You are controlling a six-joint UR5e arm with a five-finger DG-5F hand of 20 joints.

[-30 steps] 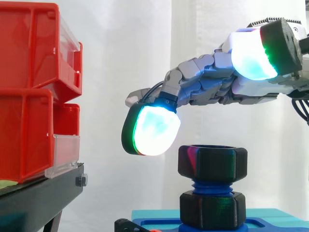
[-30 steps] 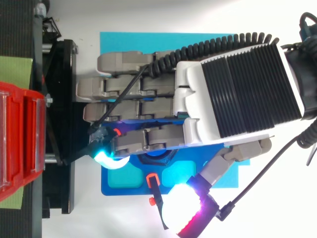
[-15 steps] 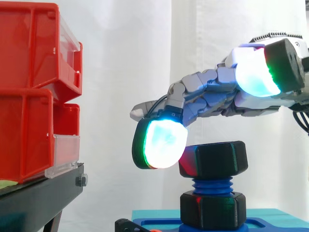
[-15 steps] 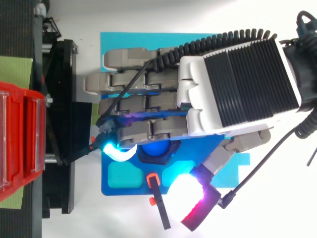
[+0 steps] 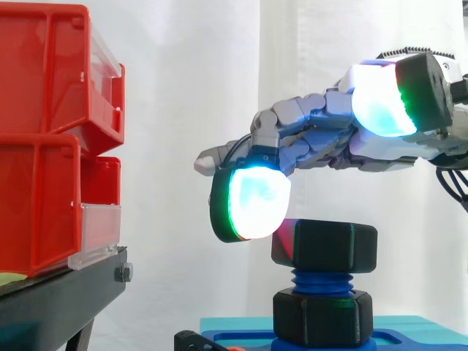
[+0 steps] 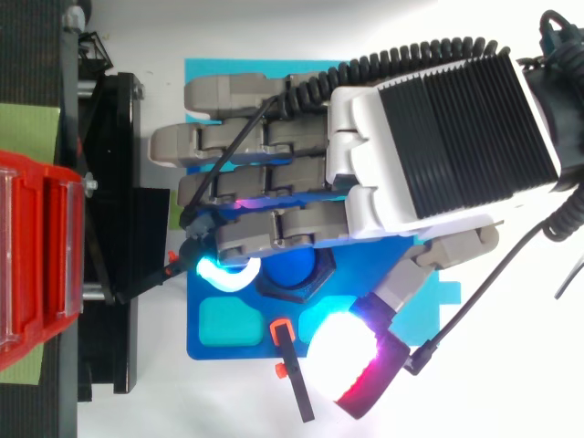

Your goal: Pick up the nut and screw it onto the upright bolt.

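hand (image 6: 429, 146): I see fingers partly curled, thumb splayed wide, nothing held | glowing fingertip (image 5: 252, 205) just left of black hex nut (image 5: 324, 245), contact unclear | nut tops upright blue threaded bolt (image 5: 322, 280), second black nut (image 5: 322, 318) beneath on blue base plate (image 5: 409, 340) | red plastic bins (image 5: 51, 146) on black stand (image 5: 58, 300) left, apart

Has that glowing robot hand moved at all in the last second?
Yes. In the side view the hand has shifted right, away from the red bins, so its lower glowing fingertip now sits nearer the black nut on the blue bolt.
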